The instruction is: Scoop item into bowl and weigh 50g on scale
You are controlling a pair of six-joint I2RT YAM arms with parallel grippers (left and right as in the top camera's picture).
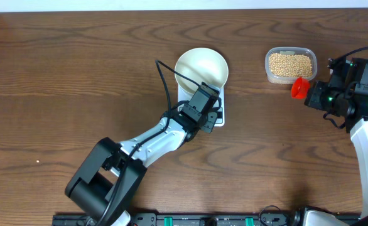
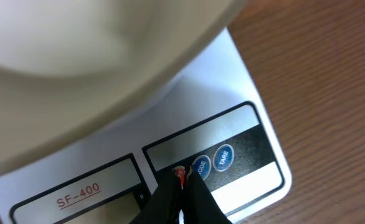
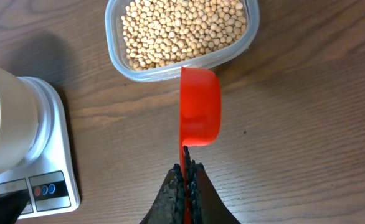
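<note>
The white bowl stands empty on the white scale. In the left wrist view the bowl fills the top and the scale shows its buttons. My left gripper is shut, its tips over the red button on the scale's front edge. My right gripper is shut on the handle of a red scoop, whose empty cup hangs just in front of the beans in their clear tub. In the overhead view the scoop is below the beans.
The clear plastic tub holding the beans stands to the right of the scale. Bare brown wood table lies all around, with the robot bases along the front edge.
</note>
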